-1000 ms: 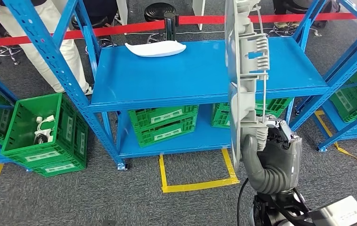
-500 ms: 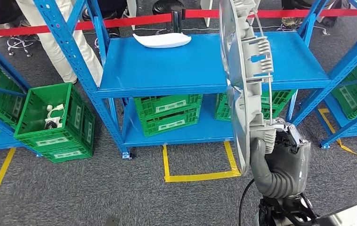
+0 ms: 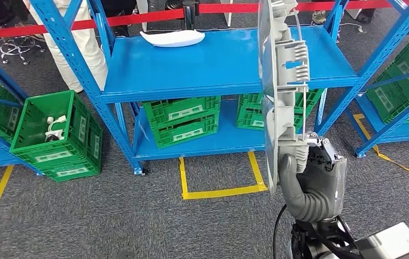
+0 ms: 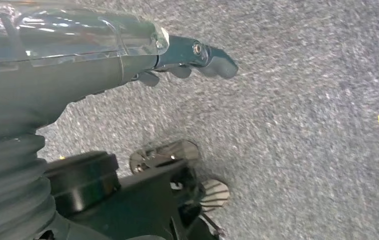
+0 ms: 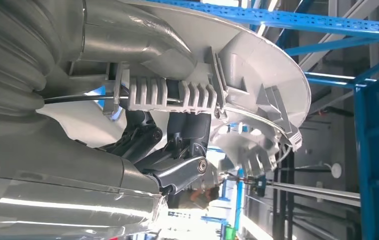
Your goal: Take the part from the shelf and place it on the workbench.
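Note:
A long grey plastic part (image 3: 280,81) with ribs and a thin wire rod stands upright in front of the shelf in the head view. My right hand (image 3: 313,178) grips it at its lower end, thumb wrapped around the edge. In the right wrist view the dark fingers (image 5: 177,150) clamp the ribbed back of the part (image 5: 257,75). My left hand (image 4: 187,55) hangs over grey carpet with its fingers stretched out and holds nothing.
A blue shelf (image 3: 202,70) stands ahead with a white curved part (image 3: 171,38) on its top board. Green crates (image 3: 183,121) sit beneath, another green crate (image 3: 51,135) at the left. A person's legs (image 3: 78,48) and red tape (image 3: 137,19) lie behind. Yellow tape (image 3: 218,191) marks the floor.
The whole picture has shifted, so the camera has moved a little relative to the shelf. The grey part stays upright in my right hand's grip.

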You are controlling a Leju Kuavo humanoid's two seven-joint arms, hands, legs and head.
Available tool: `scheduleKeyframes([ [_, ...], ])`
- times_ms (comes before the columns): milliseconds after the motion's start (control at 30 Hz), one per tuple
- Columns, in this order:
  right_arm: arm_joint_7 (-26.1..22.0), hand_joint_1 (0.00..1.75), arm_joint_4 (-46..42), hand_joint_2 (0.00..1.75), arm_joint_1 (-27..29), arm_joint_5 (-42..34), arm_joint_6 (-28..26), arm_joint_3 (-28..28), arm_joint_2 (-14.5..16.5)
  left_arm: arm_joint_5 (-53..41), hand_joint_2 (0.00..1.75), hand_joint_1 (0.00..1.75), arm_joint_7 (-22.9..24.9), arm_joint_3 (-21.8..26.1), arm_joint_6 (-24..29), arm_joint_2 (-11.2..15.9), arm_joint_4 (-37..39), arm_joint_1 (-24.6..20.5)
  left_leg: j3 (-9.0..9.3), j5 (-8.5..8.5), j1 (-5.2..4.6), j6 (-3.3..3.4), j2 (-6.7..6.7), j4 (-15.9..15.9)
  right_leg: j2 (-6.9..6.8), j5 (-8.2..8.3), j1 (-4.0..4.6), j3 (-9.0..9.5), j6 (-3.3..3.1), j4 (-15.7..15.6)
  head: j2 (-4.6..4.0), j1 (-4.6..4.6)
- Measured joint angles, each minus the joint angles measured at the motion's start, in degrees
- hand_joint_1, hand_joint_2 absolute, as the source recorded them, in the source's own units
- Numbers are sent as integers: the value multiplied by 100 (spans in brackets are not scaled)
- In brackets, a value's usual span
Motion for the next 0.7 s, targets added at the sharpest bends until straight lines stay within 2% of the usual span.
scheduleKeyframes([
  [67,-26,175,-32,175,115,-26,-46,-50,-30,-56,175,0,34,-4,7,-28,2,3,-10,79,39,13,-17,-124,17,-31,-4,-65,57,31,0,-20],
  [100,-45,175,-53,175,181,-39,-65,-84,-61,-84,175,0,45,-7,15,-52,-1,2,-29,129,66,24,-21,-186,37,-176,-11,-131,98,171,0,-4],
  [133,-66,175,-69,175,239,-50,-75,-113,-98,-107,175,0,50,-10,24,-83,-4,0,-55,168,85,27,-21,-225,58,-395,-32,-224,143,422,0,23],
  [200,-97,175,-85,175,330,-64,-82,-157,-163,-141,175,0,51,-18,37,-144,-11,5,-152,238,91,33,-11,-214,79,-867,-88,-425,246,1157,0,97],
  [233,-104,175,-87,175,361,-66,-84,-172,-184,-150,175,0,52,-21,38,-162,-11,7,-199,261,97,22,-1,-199,79,-970,-118,-469,289,1431,0,116],
  [267,-108,175,-90,175,388,-68,-87,-192,-197,-154,175,0,52,-25,38,-174,-11,9,-249,280,109,5,9,-176,77,-956,-152,-431,332,1525,0,129],
  [300,-111,175,-92,175,408,-69,-91,-213,-207,-156,175,0,52,-28,38,-184,-11,8,-296,293,127,-15,17,-145,75,-843,-189,-302,374,1406,0,138],
  [367,-113,175,-97,175,433,-69,-102,-242,-225,-159,175,0,51,-38,38,-195,-11,6,-389,298,157,-76,26,-55,67,-549,-267,180,472,659,0,164],
  [400,-115,175,-102,175,440,-62,-104,-247,-231,-161,175,0,51,-42,38,-199,-11,3,-438,294,160,-114,32,-4,79,-472,-284,393,484,301,0,190],
  [433,-118,175,-106,175,444,-46,-102,-250,-235,-161,175,0,51,-44,37,-199,-11,2,-477,296,157,-158,36,42,87,-450,-291,527,470,52,0,209],
  [467,-121,175,-110,175,445,-22,-97,-254,-238,-162,175,0,55,-45,36,-197,-10,1,-511,307,149,-202,40,73,99,-472,-282,568,426,-48,0,221],
  [533,-124,175,-114,175,447,32,-82,-269,-239,-163,175,0,64,-47,28,-189,-9,1,-546,330,157,-275,49,103,99,-460,-264,521,283,-41,0,201],
  [567,-124,175,-117,175,446,49,-78,-276,-239,-164,175,0,69,-48,22,-186,-9,0,-577,281,164,-303,56,155,93,-439,-260,500,218,-38,0,179],
  [600,-125,175,-124,175,445,61,-75,-281,-239,-165,175,0,70,-49,15,-185,-9,-1,-639,162,172,-323,60,290,85,-416,-259,479,158,-42,0,148],
  [633,-127,175,-131,175,444,67,-72,-284,-239,-166,175,0,70,-50,10,-185,-9,-1,-751,-28,177,-338,62,548,75,-390,-253,454,104,-48,0,106],
  [700,-131,175,-139,175,445,73,-69,-285,-239,-167,175,0,70,-51,5,-186,-9,0,-1064,-452,177,-348,58,1300,61,-354,-214,392,38,-44,0,15],
])
